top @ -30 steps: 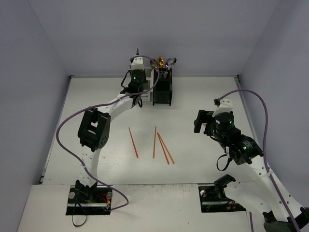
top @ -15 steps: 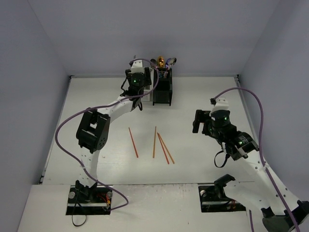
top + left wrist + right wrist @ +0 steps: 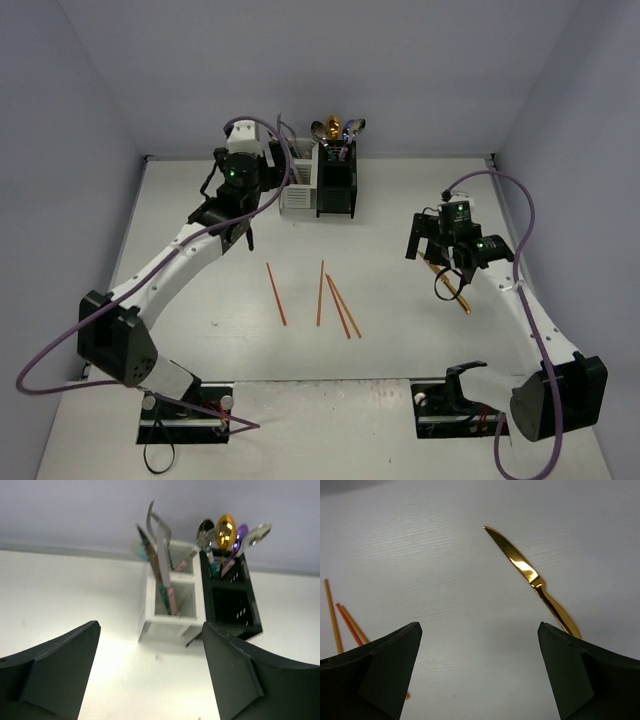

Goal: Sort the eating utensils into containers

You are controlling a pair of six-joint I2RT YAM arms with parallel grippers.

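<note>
The containers stand joined at the back wall, white (image 3: 296,187) (image 3: 172,625) on the left and black (image 3: 337,182) (image 3: 232,611) on the right. Knives and forks (image 3: 161,555) stick up from the white one, spoons (image 3: 225,530) from the black one. My left gripper (image 3: 258,180) (image 3: 150,630) hangs open and empty just left of and in front of the white one. Several orange chopsticks (image 3: 320,293) (image 3: 334,616) lie mid-table. A gold knife (image 3: 455,290) (image 3: 530,575) lies flat at the right. My right gripper (image 3: 435,255) (image 3: 479,625) hovers open over the table, with the knife off its right finger.
Grey walls close in the white table (image 3: 200,330) at the back and both sides. Purple cables (image 3: 530,210) loop off both arms. The arm bases sit at the near edge.
My left gripper has opened and drawn back to the left from above the white container. The right arm has stretched out and its wrist has turned; its jaws stand a little wider.
</note>
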